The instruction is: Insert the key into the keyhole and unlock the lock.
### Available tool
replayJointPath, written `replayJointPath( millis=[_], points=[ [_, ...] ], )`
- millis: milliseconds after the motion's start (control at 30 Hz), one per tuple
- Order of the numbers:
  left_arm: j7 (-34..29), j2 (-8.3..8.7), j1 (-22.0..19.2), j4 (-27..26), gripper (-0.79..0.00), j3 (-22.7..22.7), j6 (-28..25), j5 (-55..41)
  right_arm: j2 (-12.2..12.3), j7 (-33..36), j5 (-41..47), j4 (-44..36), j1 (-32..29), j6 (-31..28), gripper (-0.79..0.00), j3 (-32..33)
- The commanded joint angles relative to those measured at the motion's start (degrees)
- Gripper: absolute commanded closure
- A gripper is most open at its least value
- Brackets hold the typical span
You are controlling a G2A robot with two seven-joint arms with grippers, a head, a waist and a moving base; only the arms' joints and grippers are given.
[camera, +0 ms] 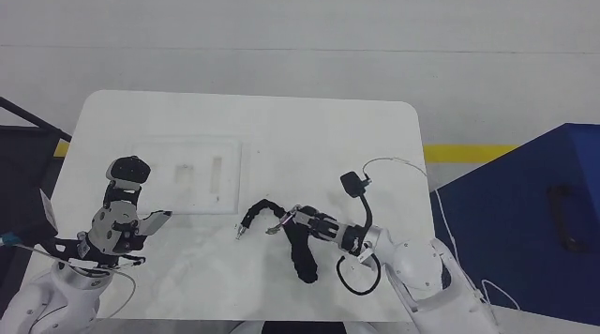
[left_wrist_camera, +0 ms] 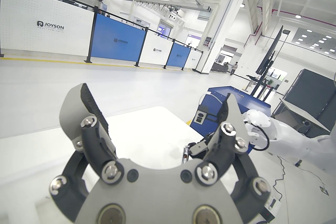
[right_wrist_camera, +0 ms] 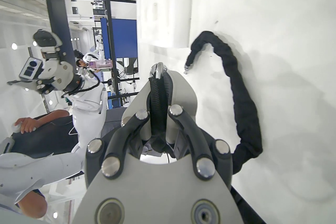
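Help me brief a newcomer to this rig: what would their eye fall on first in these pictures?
A black fabric-sleeved chain lock curls across the middle of the white table. Right beside it, the right gripper has its fingers shut on a small silvery key. The left gripper is open above the table's left near corner, next to a flat white tray.

One worktop (camera: 328, 137) carries one flat white tray (camera: 155, 160), and the tray has two shallow recesses: one squarish recess (camera: 184, 174) and one narrow slot (camera: 217, 173). There is one chain lock (camera: 302, 254) in a black fabric sleeve, and one silvery key (right_wrist_camera: 157, 69). There are two pincers, the left pincer (left_wrist_camera: 157, 93) and the right pincer (right_wrist_camera: 158, 83), each with two fingers (left_wrist_camera: 92, 104).
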Motion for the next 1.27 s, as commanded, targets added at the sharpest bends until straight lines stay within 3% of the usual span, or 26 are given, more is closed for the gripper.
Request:
replayJointPath(
  millis=[0, 33, 67, 167, 333, 467, 667, 767, 1233],
  points=[
    [0.0, 0.0, 0.0, 0.0, -0.785, 0.0, 0.0, -0.01, -0.18, 0.26, 0.16, 3.08, 1.67, 1.54, -0.286, -1.02],
    [0.0, 0.0, 0.0, 0.0, -0.785, 0.0, 0.0, -0.01, -0.25, 0.37, -0.07, 4.21, 2.46, 2.28, -0.702, -1.5],
    [0.0, 0.0, 0.0, 0.0, -0.785, 0.0, 0.0, -0.01, -0.32, 0.06, 0.08, 5.02, 3.06, 2.54, -0.785, -1.74],
    [0.0, 0.0, 0.0, 0.0, -0.785, 0.0, 0.0, -0.01, -0.23, -1.32, -2.62, 5.59, 3.98, 3.15, -0.785, -2.07],
    [0.0, 0.0, 0.0, 0.0, -0.785, 0.0, 0.0, -0.01, 0.9, -6.42, -19.11, -0.85, 2.12, 6.59, -0.785, -1.63],
    [0.0, 0.0, 0.0, 0.0, -0.785, 0.0, 0.0, -0.01, 1.99, -11.74, -32.55, -12.13, -3.16, 8.91, -0.785, -0.04],
    [0.0, 0.0, 0.0, 0.0, -0.785, 0.0, 0.0, -0.01, 3.58, -22.75, -48.52, -28.7, -15.01, 5.14, -0.785, 5.11],
    [0.0, 0.0, 0.0, 0.0, -0.785, 0.0, 0.0, -0.01, 3.9, -30.81, -49.84, -28.8, -18.78, 0.5, -0.785, 7.38],
    [0.0, 0.0, 0.0, 0.0, -0.784, 0.0, 0.0, -0.01, 3.9, -30.75, -49.83, -28.8, -18.77, 0.52, -0.784, 7.38]
  ],
)
